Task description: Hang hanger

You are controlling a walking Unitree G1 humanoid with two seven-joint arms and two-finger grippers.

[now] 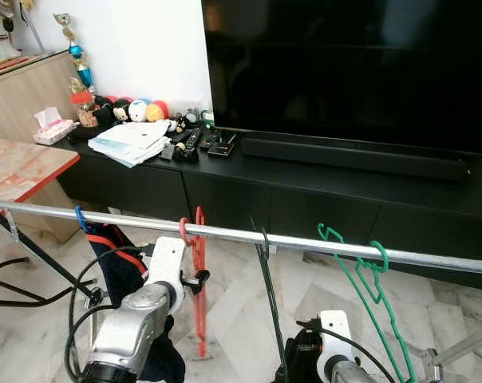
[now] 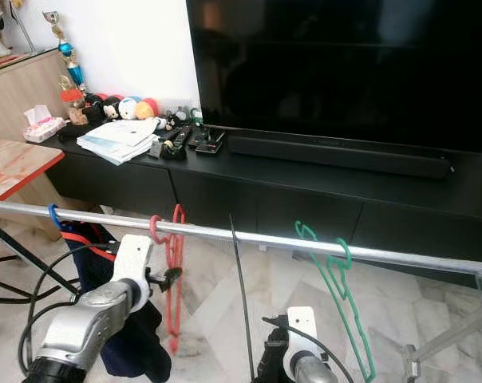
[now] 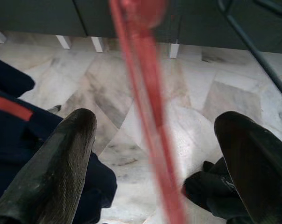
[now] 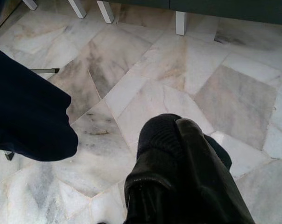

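Long silver metal drying rail (image 1: 249,236) across foreground, w/ black low TV cabinet (image 1: 305,187) and large dark TV screen (image 1: 353,68) behind. On rail, from robot's left: dark navy garment w/ red stripe (image 1: 117,263) on blue hook, thin red plastic hanger (image 1: 198,279), thin black hanger (image 1: 269,303), green wire-like plastic hanger (image 1: 373,295).

Red plastic hanger hooked over rail, hanging about vertical, edge-on to head cam. Left gripper (image 3: 155,154) raised just below rail, right at hanger — jaws wide apart, red shaft running between the two black fingers (image 3: 61,158), not touching either as far as visible in blurred wrist view. Navy garment beside one finger.

Right gripper (image 4: 178,168) low, below rail near black hanger's lower end, over pale marble floor (image 4: 150,65); fingers pressed together, nothing between them.

Cabinet top: stack of papers (image 1: 131,142), remotes (image 1: 201,142), small plush toys (image 1: 137,110), long black soundbar (image 1: 353,158). Tissue box (image 1: 51,128) on far left.
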